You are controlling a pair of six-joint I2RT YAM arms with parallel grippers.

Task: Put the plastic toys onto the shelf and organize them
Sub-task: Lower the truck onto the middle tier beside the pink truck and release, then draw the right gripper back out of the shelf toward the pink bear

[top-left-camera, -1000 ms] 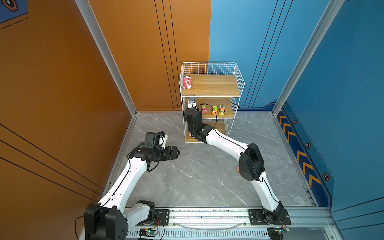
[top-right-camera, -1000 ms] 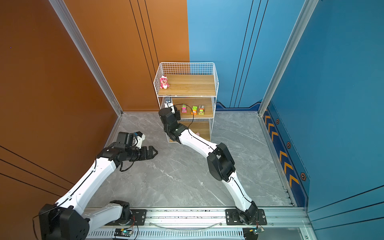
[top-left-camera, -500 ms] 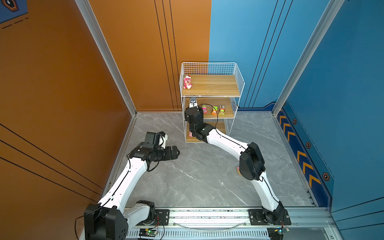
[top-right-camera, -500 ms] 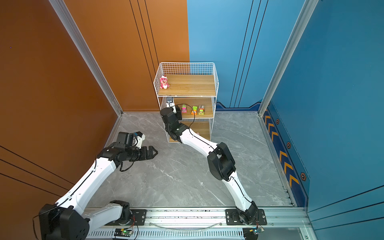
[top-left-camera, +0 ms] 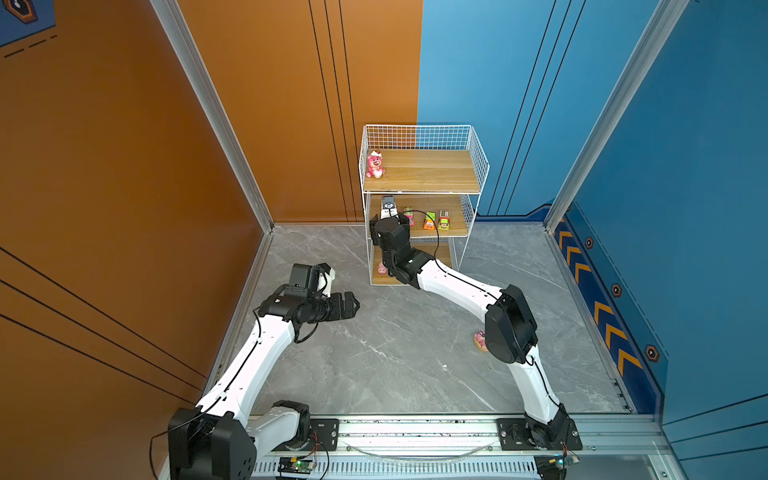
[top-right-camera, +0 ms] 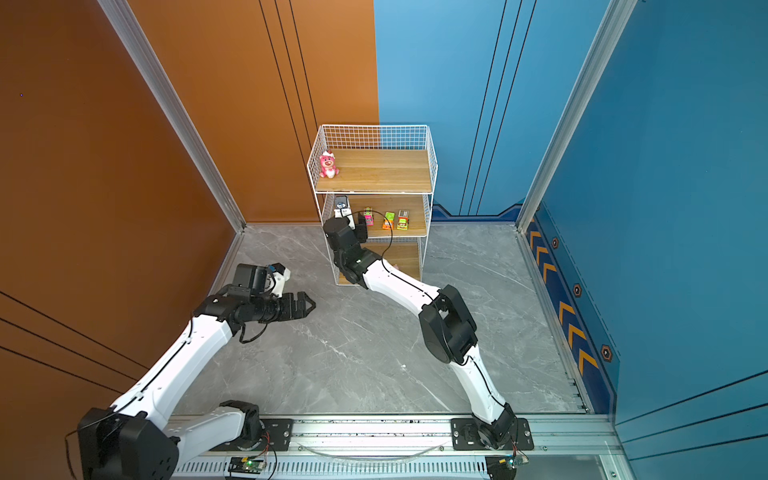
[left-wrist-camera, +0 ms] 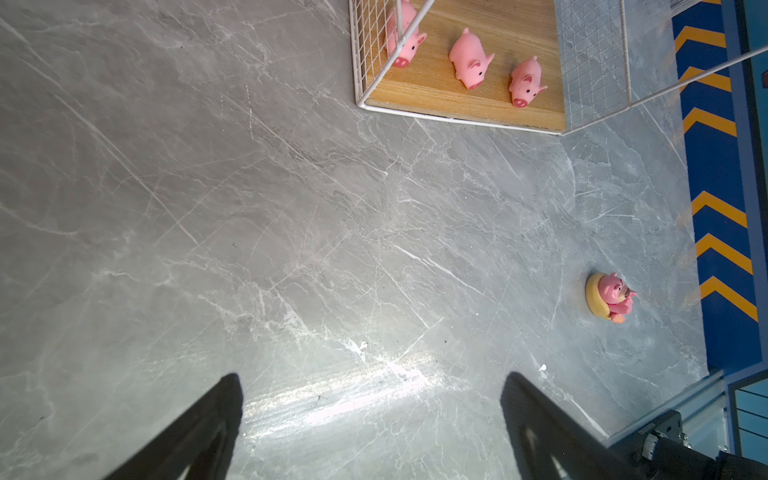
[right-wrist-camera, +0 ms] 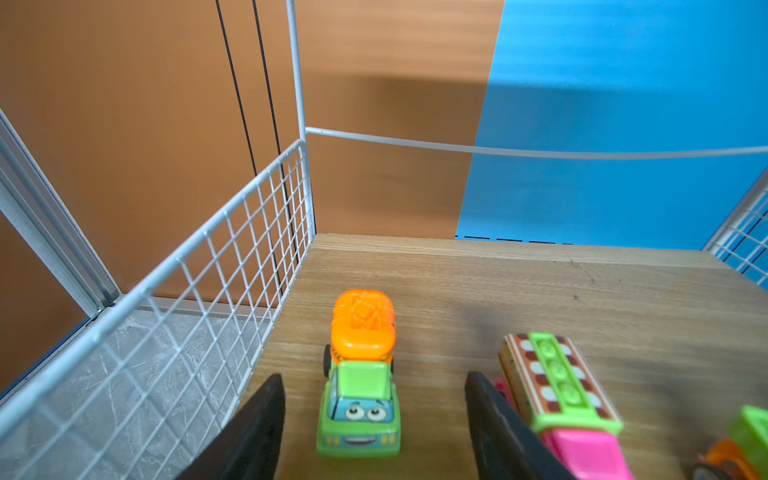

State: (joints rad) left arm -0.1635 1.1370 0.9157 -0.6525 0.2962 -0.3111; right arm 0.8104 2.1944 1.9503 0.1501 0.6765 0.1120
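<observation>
currently: right gripper (right-wrist-camera: 372, 376) reaches into the shelf (top-left-camera: 428, 172), middle tier. its fingers (right-wrist-camera: 257, 424) are parted either side of the green-and-orange mixer truck (right-wrist-camera: 359, 390), with a gap on both sides and nothing held. the truck sits on the board near the mesh side wall. pink-cab truck (right-wrist-camera: 561, 399) is just beside one finger. left gripper (left-wrist-camera: 372, 376) is spread wide above the floor, empty. three pigs (left-wrist-camera: 469, 58) stand on the bottom board.
</observation>
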